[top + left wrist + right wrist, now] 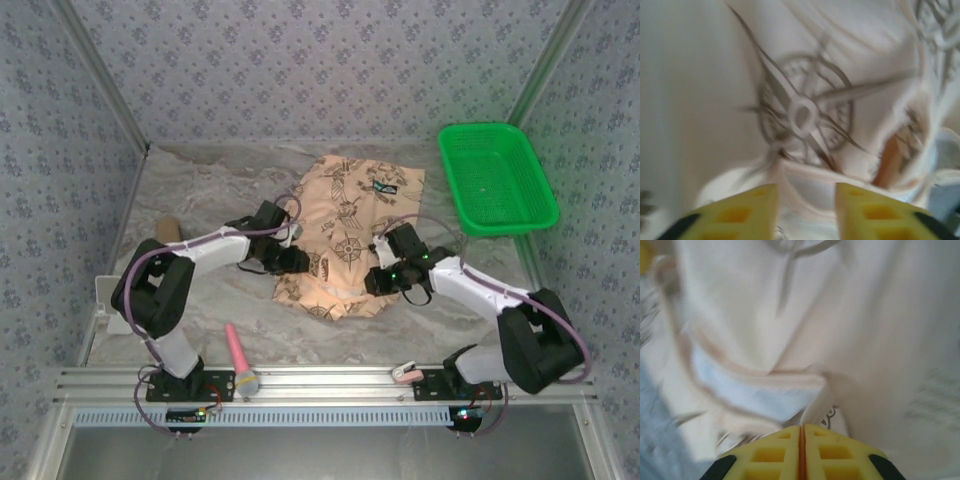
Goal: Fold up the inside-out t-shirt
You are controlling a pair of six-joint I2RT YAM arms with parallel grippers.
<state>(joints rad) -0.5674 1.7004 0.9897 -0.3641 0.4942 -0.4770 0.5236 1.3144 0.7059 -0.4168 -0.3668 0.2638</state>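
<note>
Peach-tan soft t-shirt, rumpled, compass-printed, right gripper seemingly pinching fold.

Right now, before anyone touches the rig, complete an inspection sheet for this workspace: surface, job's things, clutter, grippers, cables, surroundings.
Surface: grey marble-patterned tabletop, flat.
Job's things: peach-tan cloth t-shirt with dark compass prints, rumpled mid-table, neck label showing.
Clutter: green plastic basket far right; pink-handled tool by the near rail; small brown object at left.
Grippers: left gripper jaws apart over a shirt edge; right gripper shut, apparently pinching a shirt fold.
Cables: purple cables hanging in loops.
Surroundings: blue-grey patterned walls, metal frame.
</note>
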